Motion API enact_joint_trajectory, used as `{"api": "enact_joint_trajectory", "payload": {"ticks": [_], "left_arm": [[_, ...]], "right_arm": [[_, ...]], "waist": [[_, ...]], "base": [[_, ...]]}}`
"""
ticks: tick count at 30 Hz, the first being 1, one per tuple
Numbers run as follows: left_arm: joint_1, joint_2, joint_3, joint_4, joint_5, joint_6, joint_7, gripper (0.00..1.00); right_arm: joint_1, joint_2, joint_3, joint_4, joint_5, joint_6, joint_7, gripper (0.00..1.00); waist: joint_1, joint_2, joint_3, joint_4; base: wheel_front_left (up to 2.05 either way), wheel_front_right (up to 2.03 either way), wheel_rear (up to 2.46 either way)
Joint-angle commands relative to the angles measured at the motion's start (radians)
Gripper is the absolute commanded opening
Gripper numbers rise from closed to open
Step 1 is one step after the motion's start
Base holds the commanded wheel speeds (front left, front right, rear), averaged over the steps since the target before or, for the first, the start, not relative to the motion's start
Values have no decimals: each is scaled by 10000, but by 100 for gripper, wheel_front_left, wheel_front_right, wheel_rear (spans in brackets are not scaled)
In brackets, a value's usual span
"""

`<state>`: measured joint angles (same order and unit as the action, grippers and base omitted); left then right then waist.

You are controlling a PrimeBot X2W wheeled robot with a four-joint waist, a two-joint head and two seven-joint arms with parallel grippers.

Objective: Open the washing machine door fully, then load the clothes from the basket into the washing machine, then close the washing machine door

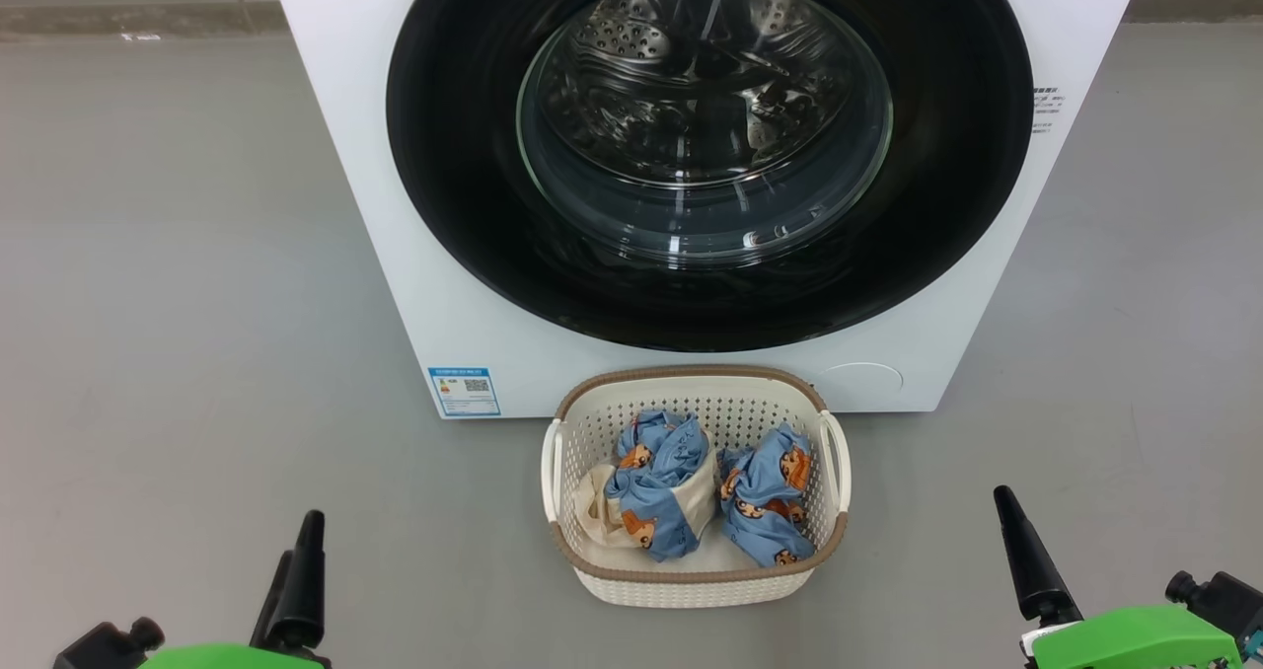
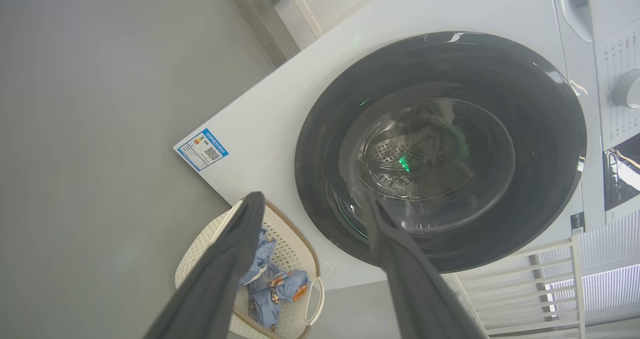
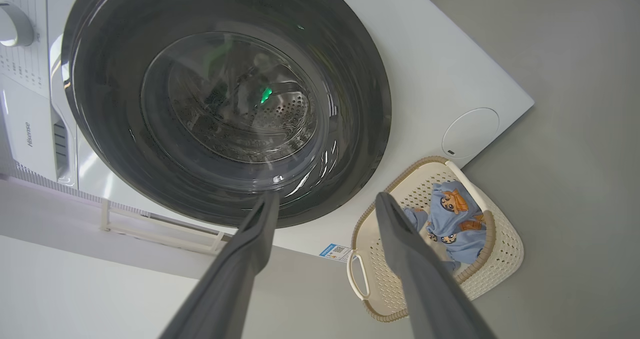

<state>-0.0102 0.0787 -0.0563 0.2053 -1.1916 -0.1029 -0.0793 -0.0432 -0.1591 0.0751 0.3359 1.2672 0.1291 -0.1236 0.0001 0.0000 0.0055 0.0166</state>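
Washing machine door (image 1: 705, 136) shut and face-on: 1 o'clock from the left end effector (image 2: 314, 199), 11 o'clock from the right end effector (image 3: 327, 197), neither clearly nearer. Both are spread wide, empty, touching nothing. Basket (image 1: 696, 576) with clothes (image 1: 663, 486) sits at the door's 6 o'clock. Door-opening not yet begun.

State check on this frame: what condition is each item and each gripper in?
washing machine door: shut
basket: upright on the floor, before the washing machine
clothes: two crumpled bundles, both inside the basket
left gripper: open, empty
right gripper: open, empty
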Motion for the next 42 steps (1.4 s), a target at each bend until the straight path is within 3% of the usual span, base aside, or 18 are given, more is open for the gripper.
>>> {"api": "enact_joint_trajectory", "payload": {"ticks": [1, 42], "left_arm": [[-247, 137, 130, -368, 526, -106, -135, 100], [-175, 64, 129, -903, 5994, -203, -1082, 100]], "right_arm": [[-432, -154, 95, -186, -556, 6, -119, 100], [-556, -23, -312, 63, -5991, 12, -827, 100]], "waist": [[0, 0, 2, 9], [0, 0, 37, 103]], "base": [[0, 0, 0], [0, 0, 0]]}}
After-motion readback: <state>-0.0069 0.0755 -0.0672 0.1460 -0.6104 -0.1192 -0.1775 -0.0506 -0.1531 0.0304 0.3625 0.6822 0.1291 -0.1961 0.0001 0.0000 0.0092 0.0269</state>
